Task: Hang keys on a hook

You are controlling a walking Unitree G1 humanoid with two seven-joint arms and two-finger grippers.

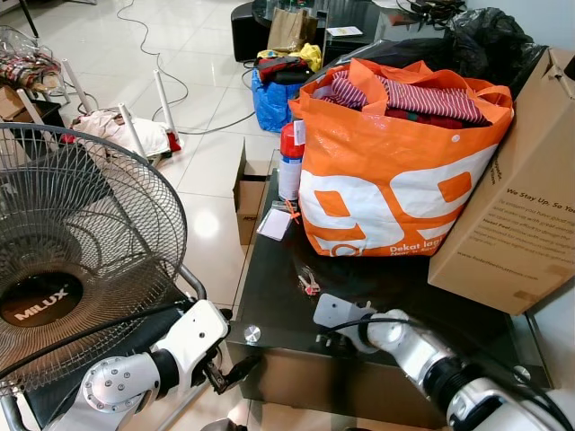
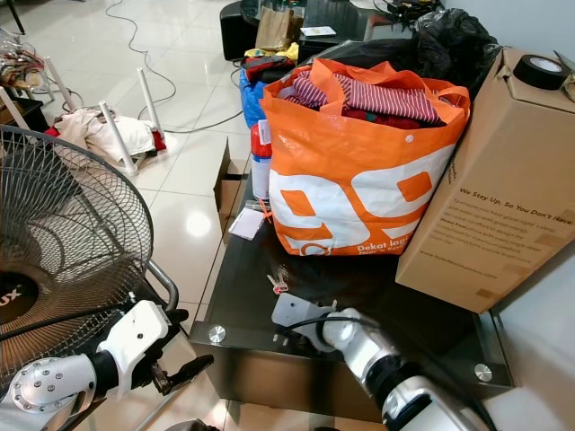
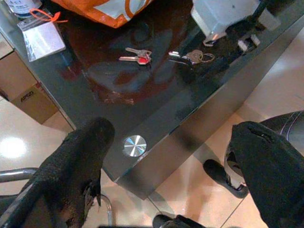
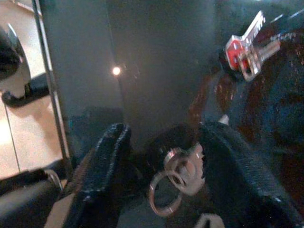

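Note:
A bunch of keys with a red head (image 1: 308, 284) lies on the dark glass table (image 1: 269, 305) near its front left corner. A silver key on a ring (image 4: 178, 175) lies on the glass just beside it. My right gripper (image 4: 164, 137) is low over the table, open, with its two fingers either side of the silver key. My left gripper (image 3: 173, 130) hangs in front of the table's corner, above the top, open wide and holding nothing. Both sets of keys (image 3: 137, 56) lie flat.
A full orange shopping bag (image 1: 395, 171) and a big cardboard box (image 1: 521, 197) fill the back of the table. A spray can (image 1: 289, 166) and a clear card sleeve (image 1: 275, 223) stand at its left side. A standing fan (image 1: 63, 260) is close on my left.

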